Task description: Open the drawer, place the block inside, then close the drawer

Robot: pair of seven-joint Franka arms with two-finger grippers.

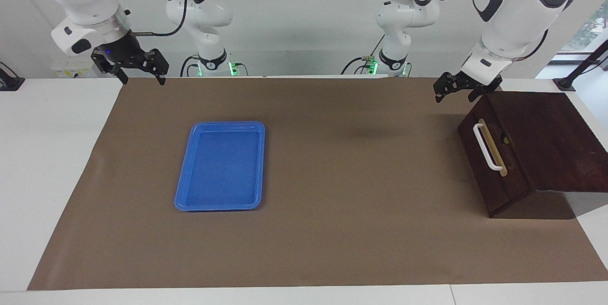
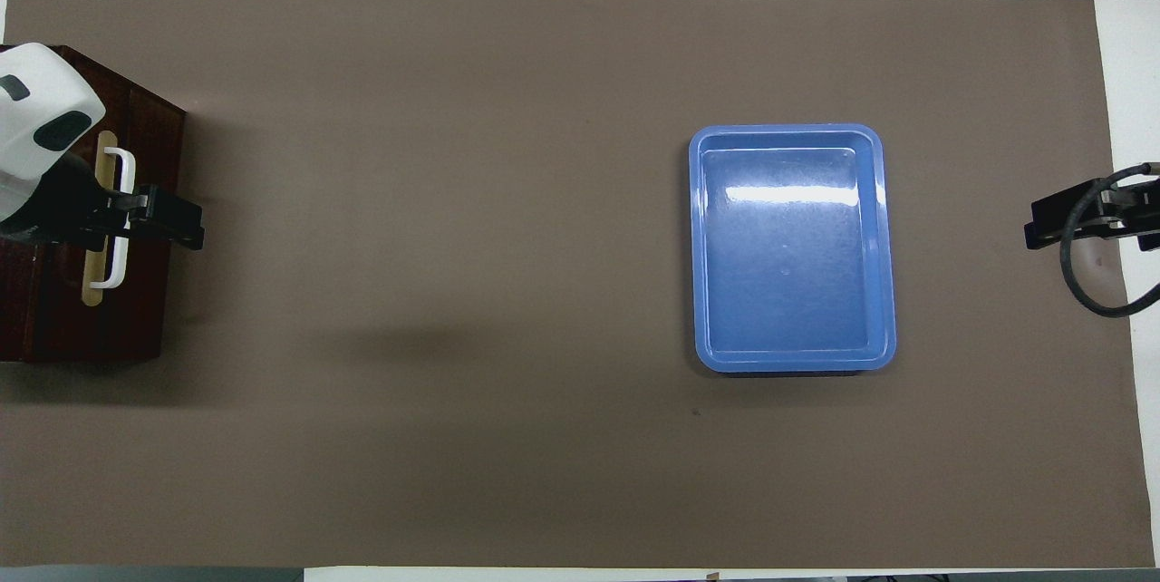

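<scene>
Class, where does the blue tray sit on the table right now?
The blue tray lies flat on the brown mat, toward the right arm's end of the table.
</scene>
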